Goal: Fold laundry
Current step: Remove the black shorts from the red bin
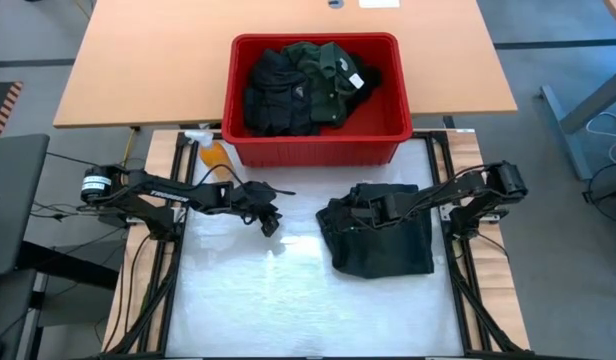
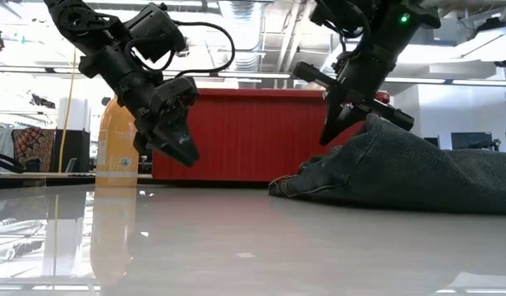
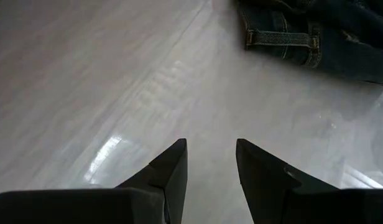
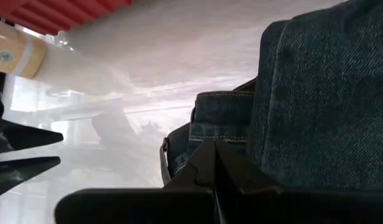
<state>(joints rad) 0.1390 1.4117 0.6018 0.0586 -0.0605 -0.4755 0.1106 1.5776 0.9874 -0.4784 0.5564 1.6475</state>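
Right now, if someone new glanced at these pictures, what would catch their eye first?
The red basket at the table's far side, heaped with dark clothes. Nearer, a folded denim garment lies on the white surface with the shut right gripper at its top edge, while the left gripper hovers open, empty.

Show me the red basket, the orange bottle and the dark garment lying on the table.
red basket (image 1: 318, 150): high view, front wall.
orange bottle (image 2: 117, 140): low view, middle of its body.
dark garment (image 1: 393, 248): high view, bare cloth near its middle.
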